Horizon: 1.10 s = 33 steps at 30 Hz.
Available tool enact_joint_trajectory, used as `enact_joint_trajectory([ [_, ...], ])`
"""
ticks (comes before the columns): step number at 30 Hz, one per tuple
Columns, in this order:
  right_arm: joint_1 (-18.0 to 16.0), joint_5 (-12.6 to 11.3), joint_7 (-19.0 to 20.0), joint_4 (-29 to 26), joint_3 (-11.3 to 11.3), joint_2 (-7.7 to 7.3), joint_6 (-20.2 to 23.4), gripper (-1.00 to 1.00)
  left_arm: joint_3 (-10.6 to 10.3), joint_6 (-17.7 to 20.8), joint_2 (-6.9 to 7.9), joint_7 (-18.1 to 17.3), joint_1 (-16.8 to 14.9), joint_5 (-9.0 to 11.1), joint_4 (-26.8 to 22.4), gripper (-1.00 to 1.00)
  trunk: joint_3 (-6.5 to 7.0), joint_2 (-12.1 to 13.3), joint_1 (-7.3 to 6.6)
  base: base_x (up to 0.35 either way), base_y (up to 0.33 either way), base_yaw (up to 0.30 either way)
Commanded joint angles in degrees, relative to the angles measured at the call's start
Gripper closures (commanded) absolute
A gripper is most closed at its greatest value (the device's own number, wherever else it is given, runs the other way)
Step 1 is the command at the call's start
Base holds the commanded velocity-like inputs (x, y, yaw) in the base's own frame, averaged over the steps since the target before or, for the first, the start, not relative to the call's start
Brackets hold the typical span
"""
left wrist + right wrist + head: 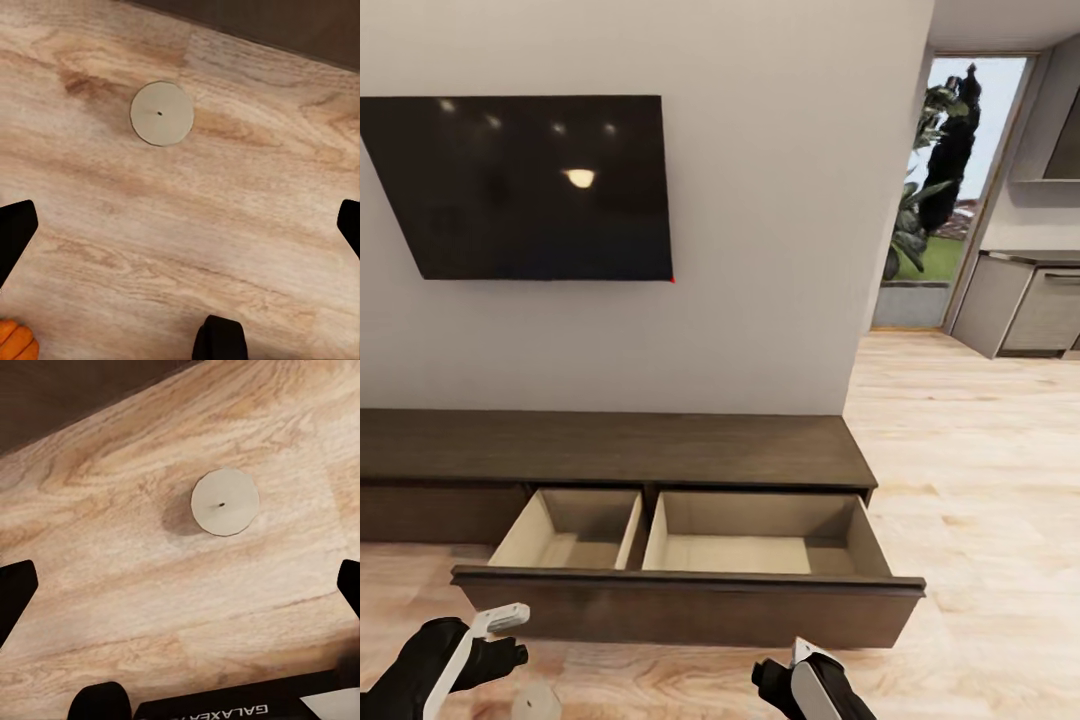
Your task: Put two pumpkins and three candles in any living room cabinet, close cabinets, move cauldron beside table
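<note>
While cabinet (690, 590) drawer gapes | candle (162, 113) on floor | pumpkin (16, 342) cropped | both jaws released

Head view: from above, facing the cabinet (610, 450) with its open drawer, fairly near. Wrist views: straight down at floor (225, 225) before that cabinet, close; floor shared.

A pumpkin (15, 341) is cut off at the left wrist picture's corner, only its orange edge visible.
</note>
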Motion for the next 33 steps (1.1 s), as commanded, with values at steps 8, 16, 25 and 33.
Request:
enact_joint_trajectory([
  [8,0.00,0.03,0.02,0.39,0.00,0.00,0.00,-1.00,-0.02,-0.02,0.00,0.02,0.00,0.00,0.00,-1.00,0.00,0.00,0.00,0.132,0.167,0.000],
  [16,0.00,0.06,0.05,0.44,0.02,0.05,0.07,-1.00,-0.04,-0.02,-0.01,-0.01,0.00,0.00,0.00,-1.00,-0.05,0.00,0.00,0.164,0.054,0.036],
  [25,0.00,-0.03,0.14,0.44,0.00,0.00,0.09,-1.00,-0.04,-0.01,-0.03,-0.06,0.00,0.00,0.00,-1.00,-0.40,0.00,0.00,0.033,0.021,0.218],
  [33,0.00,-0.03,0.13,0.44,0.00,0.00,0.09,-1.00,-0.09,0.00,-0.03,-0.07,0.00,0.00,0.00,-1.00,-0.71,0.00,0.00,0.023,0.047,0.190],
])
